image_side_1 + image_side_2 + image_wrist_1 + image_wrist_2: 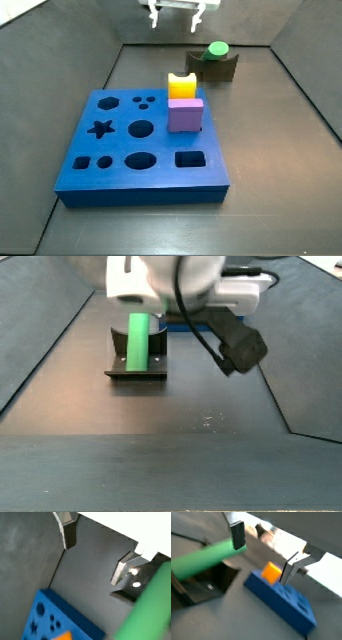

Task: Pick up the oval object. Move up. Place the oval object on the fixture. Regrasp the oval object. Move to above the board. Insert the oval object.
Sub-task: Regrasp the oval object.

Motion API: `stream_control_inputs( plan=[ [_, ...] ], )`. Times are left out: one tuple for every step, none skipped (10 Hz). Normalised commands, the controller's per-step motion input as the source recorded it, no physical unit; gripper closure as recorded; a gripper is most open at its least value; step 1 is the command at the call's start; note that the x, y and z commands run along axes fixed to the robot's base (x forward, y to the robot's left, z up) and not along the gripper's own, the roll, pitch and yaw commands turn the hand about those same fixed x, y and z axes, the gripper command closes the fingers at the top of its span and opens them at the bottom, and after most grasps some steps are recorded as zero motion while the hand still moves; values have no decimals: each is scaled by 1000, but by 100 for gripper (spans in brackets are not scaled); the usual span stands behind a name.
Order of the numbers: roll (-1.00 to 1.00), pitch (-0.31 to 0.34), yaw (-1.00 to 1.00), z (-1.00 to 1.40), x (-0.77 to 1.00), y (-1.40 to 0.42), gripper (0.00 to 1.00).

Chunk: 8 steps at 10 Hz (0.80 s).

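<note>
The green oval object (217,49) lies on the dark fixture (214,68) at the far end of the floor, beyond the blue board (127,150). It shows as a long green rod (136,336) resting in the fixture's notch (136,368). My gripper (178,17) is open and empty, raised and off to the side of the peg. In both wrist views the peg (151,607) (203,558) lies outside the fingers (67,533) (236,536), with nothing held between them.
A yellow notched block (182,85) and a purple cube (186,114) stand on the board's right side; the yellow block also shows in a wrist view (271,572). Dark sloping walls enclose the floor.
</note>
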Motion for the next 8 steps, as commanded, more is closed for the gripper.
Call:
stream_control_inputs(
  plan=[
    [1000,-83,-929,-149,-212,-1000,0],
    [1000,-107,-931,-135,-185,-1000,0],
    [1000,-138,-931,-90,-157,-928,0],
    [1000,-161,-931,-42,-120,-731,0],
    [1000,-190,-931,-16,-86,-459,0],
    [1000,-210,-932,-7,-67,-254,0],
    [1000,-221,-934,-2,-58,-119,0],
    [1000,-249,-947,3,-45,-28,0]
  ],
)
